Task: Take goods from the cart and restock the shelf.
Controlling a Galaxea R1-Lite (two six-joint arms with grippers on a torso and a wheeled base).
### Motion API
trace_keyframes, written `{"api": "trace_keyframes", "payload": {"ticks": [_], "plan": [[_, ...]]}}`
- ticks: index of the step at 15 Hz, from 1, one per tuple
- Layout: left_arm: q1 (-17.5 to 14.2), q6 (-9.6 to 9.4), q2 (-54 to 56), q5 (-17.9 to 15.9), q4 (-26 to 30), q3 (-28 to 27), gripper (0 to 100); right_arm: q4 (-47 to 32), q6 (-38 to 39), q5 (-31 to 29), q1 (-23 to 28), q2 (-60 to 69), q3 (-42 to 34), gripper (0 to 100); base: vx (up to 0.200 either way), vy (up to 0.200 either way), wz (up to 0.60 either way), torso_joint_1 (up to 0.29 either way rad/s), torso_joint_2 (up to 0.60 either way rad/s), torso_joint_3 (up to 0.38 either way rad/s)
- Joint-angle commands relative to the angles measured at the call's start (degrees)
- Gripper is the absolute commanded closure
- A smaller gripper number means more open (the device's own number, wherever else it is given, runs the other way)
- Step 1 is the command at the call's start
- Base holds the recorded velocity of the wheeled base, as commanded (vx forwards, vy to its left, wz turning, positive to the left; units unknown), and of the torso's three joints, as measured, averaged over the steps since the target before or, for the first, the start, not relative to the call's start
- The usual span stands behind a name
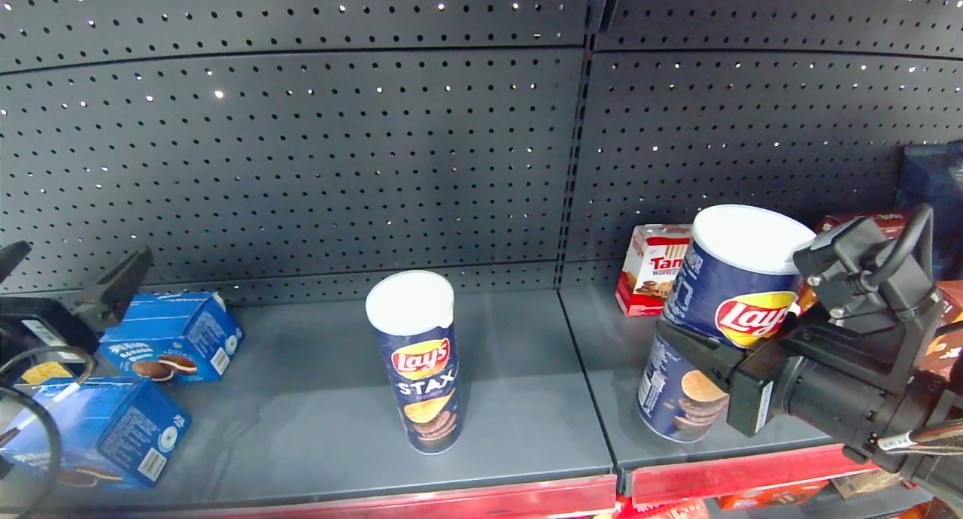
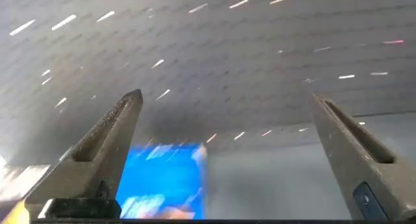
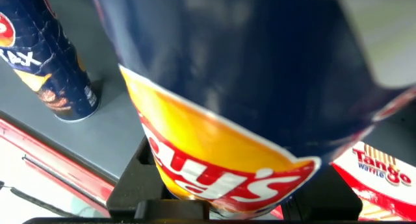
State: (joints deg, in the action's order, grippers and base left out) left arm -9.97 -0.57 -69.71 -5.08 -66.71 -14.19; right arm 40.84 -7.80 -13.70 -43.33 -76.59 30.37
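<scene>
My right gripper (image 1: 733,353) is shut on a dark blue chip can (image 1: 722,316) with a white lid, held slightly tilted over the right shelf board (image 1: 602,368); whether its base touches the board I cannot tell. In the right wrist view that chip can (image 3: 260,120) sits close up between the jaws. A second, matching chip can (image 1: 419,361) stands upright in the middle of the shelf, also seen as the standing can (image 3: 49,62) off to the side. My left gripper (image 2: 227,159) is open at the far left, near blue cookie boxes (image 1: 177,335).
A red and white wafer box (image 1: 651,267) stands behind the held can, the wafer box (image 3: 380,178) also lying beside it in the right wrist view. Brown boxes (image 1: 944,331) crowd the far right. Another blue cookie box (image 1: 98,429) lies front left. The perforated back panel (image 1: 376,143) closes the shelf; a red strip (image 1: 466,500) edges its front.
</scene>
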Motion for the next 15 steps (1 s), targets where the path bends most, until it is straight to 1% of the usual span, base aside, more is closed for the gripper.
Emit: {"api": "trace_keyframes", "payload": {"ticks": [1,2,3,4,5,6,7,8,9,11,12,13,14,15], "plan": [[-1.1,2.24,17.5,4.56,13.45,0.48,0,0.03,-0.02,-0.01,0.0,1.01,-0.4,100,0.0,0.0,0.0,0.0,0.0,0.0],[-1.1,2.24,19.78,4.82,15.64,0.74,0,0.03,-0.02,-0.01,0.0,1.01,-0.48,100,0.0,0.0,0.0,0.0,0.0,0.0],[-1.19,2.24,27.08,6.4,22.76,1.01,0,0.03,-0.02,-0.01,0.0,1.18,-0.4,100,0.0,0.0,0.0,0.0,0.0,0.0],[-1.1,2.33,31.03,7.46,27.16,1.01,0,0.03,-0.02,-0.01,0.0,1.45,-0.4,100,0.0,0.0,0.0,0.0,0.0,0.0],[-1.19,2.33,34.73,8.16,31.29,1.09,0,0.03,-0.11,-0.01,0.0,1.45,-0.4,100,0.0,0.0,0.0,0.0,0.0,0.0],[-1.1,2.33,36.66,8.34,33.4,1.18,0,0.12,-0.11,-0.01,0.0,1.45,-0.4,100,0.0,0.0,0.0,0.0,0.0,0.0],[-1.19,2.33,41.58,8.6,39.11,1.45,0,0.12,-0.11,-0.01,-0.09,1.62,-0.22,100,0.0,0.0,0.0,0.0,0.0,0.0],[-1.19,2.33,43.95,8.6,41.92,1.8,0,0.12,-0.11,-0.01,0.0,1.71,-0.22,100,0.0,0.0,0.0,0.0,0.0,0.0],[-1.19,2.24,48.35,8.86,47.02,2.76,0,0.03,-0.11,-0.01,0.0,2.24,-0.31,100,0.0,0.0,0.0,0.0,0.0,0.0],[-1.28,2.07,54.5,11.15,53.96,4.08,0,0.03,-0.11,-0.01,0.0,2.85,-0.66,100,0.0,0.0,0.0,0.0,0.0,0.0],[-1.19,1.63,57.84,12.03,57.57,5.4,0,0.03,-0.11,-0.01,0.08,3.2,-1.01,100,0.0,0.0,0.0,0.0,0.0,0.0],[-1.28,1.28,59.69,12.11,59.32,6.37,0,0.03,-0.11,-0.01,0.17,3.29,-1.27,100,0.0,0.0,0.0,0.0,0.0,0.0],[-1.37,-1.54,63.99,12.29,62.49,9.27,0,0.03,-0.11,-0.01,0.26,3.64,-1.63,100,0.0,0.0,0.0,0.0,0.0,0.0],[-1.45,-2.5,64.52,13.35,62.49,11.2,0,0.03,-0.11,-0.01,0.35,3.64,-1.63,100,0.0,0.0,0.0,0.0,0.0,0.0]]}}
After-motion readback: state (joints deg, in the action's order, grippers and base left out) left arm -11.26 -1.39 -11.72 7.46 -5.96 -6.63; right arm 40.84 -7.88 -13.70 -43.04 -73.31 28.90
